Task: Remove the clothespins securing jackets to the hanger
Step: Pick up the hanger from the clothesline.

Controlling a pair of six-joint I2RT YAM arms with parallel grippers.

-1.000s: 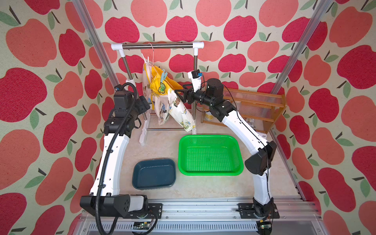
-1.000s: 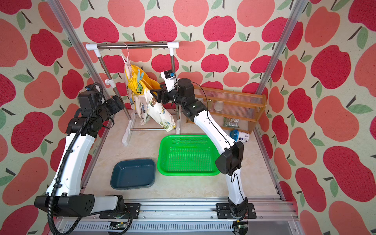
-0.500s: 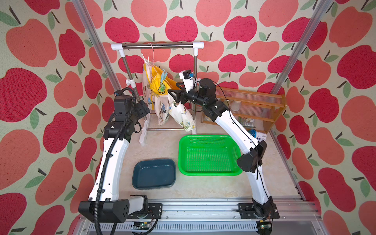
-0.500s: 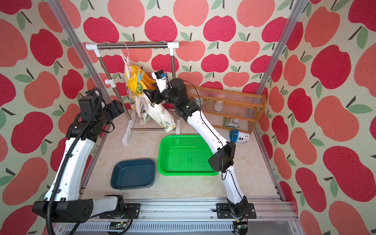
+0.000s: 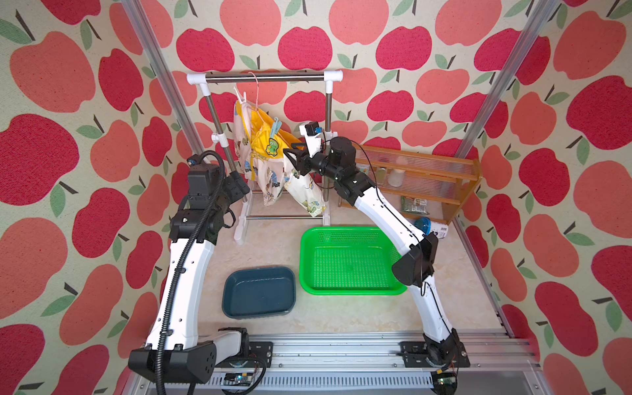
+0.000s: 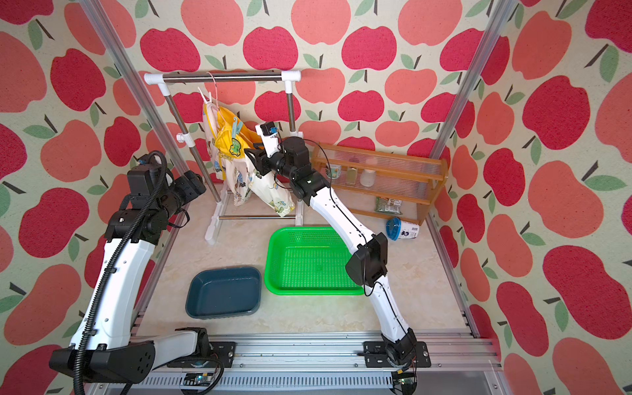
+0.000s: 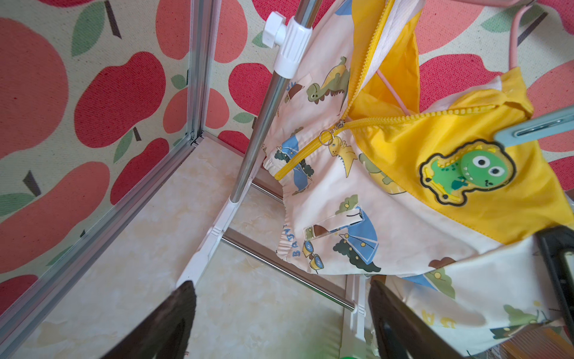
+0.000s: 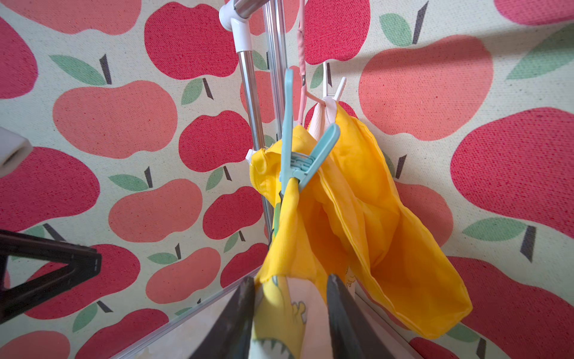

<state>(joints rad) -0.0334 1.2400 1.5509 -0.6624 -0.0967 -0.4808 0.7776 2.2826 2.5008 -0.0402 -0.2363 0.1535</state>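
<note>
Jacket (image 5: 270, 160) hangs on pink hanger (image 5: 254, 92) from the rack (image 5: 266, 77), upper centre in both top views. One blue clothespin (image 8: 298, 149) clips the yellow hood fabric, centre of the right wrist frame; a white one (image 8: 334, 88) sits just above it at the hanger.

Right gripper (image 8: 290, 310): narrow gap between the jaws, jacket fabric lying in it below the blue clip; cannot tell whether it is pinched. Left gripper (image 7: 279, 317): released, jaws wide, low in its frame, beside the rack leg and clear of the jacket.

Risks, as judged:
- right jaws are on cloth, not on the clip; a pull here would drag the jacket and swing the hanger off the rack
- hood folds hide the clip's mouth; squeezing off-centre may leave it shut
- clip could spring loose and drop outside the blue tray (image 5: 259, 292)
</note>
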